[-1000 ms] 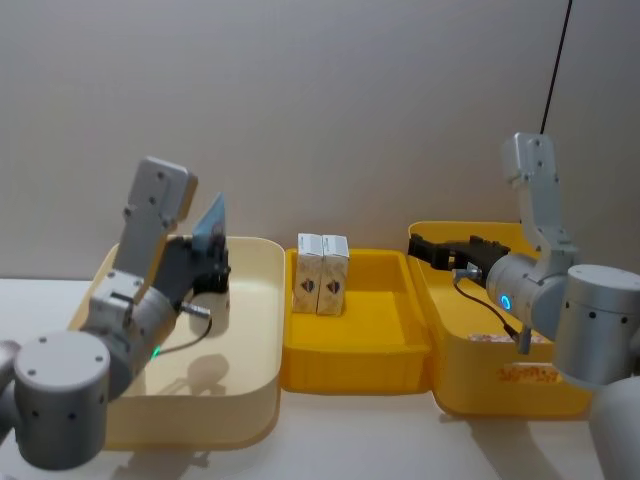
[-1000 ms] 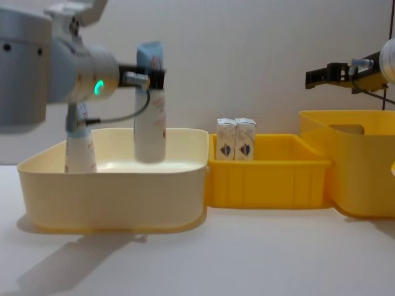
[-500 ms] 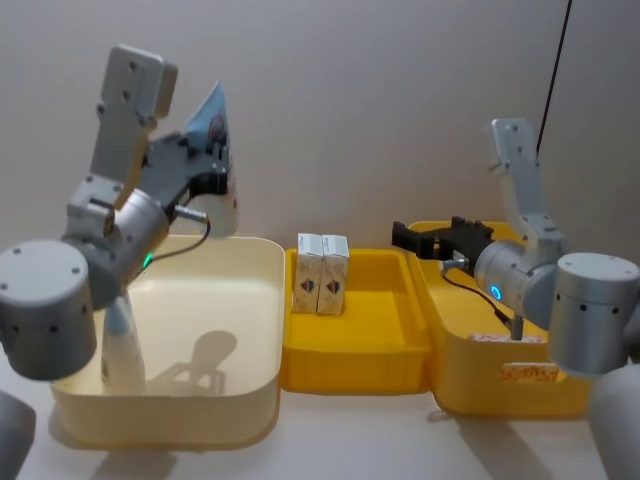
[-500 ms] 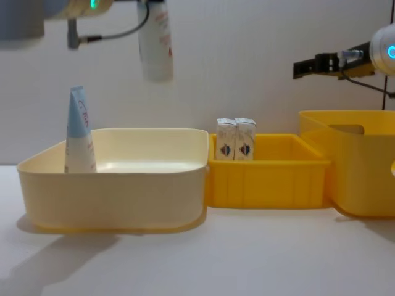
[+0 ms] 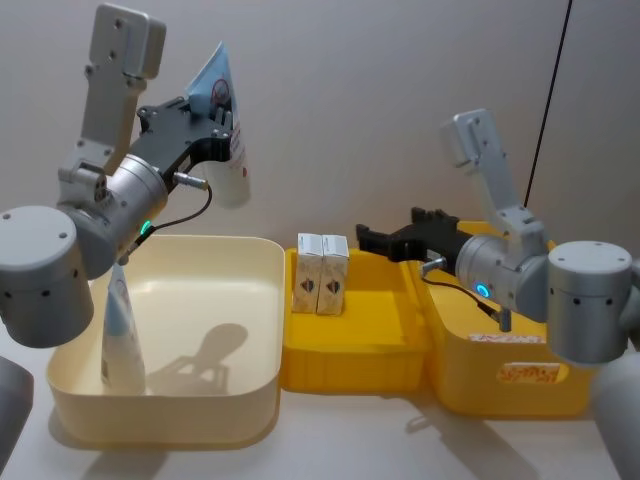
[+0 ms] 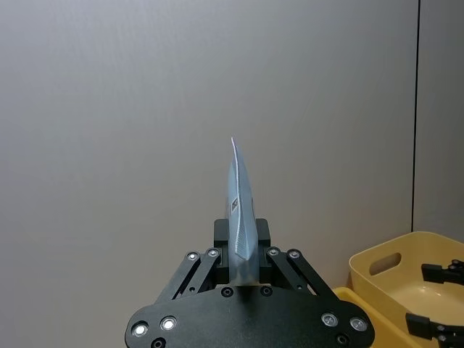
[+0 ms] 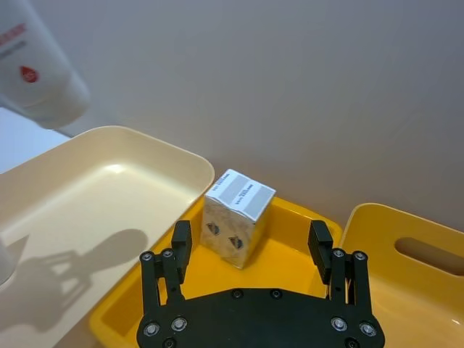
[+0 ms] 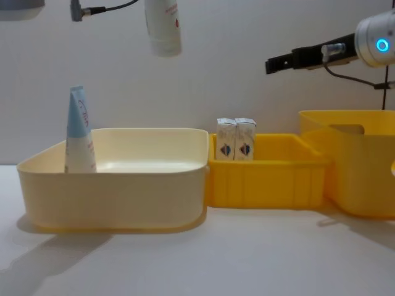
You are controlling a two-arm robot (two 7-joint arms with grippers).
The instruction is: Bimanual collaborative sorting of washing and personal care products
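Note:
My left gripper [image 5: 218,138] is shut on a pale blue-and-white tube [image 5: 214,92], held cap-down high above the cream tub [image 5: 262,300]. That tube [image 6: 239,210] stands between the left gripper's [image 6: 241,270] jaws, and its white lower end [image 8: 163,28] hangs over the tub's right part. Another tube [image 5: 119,338] stands upright at the tub's left side [image 8: 79,132]. Two white cartons [image 5: 322,272] stand side by side at the back left of the middle yellow bin [image 5: 350,362]. My right gripper [image 5: 377,240] hovers open and empty above that bin, right of the cartons [image 7: 238,216].
A larger yellow tub [image 5: 500,372] with a handle slot stands to the right of the middle bin, under my right arm. The three containers sit in a row on a white table [image 8: 203,259], with bare surface in front of them.
My left gripper has lifted the tube out of the cream tub, up and to the right. My right gripper has moved left from over the right tub toward the middle bin.

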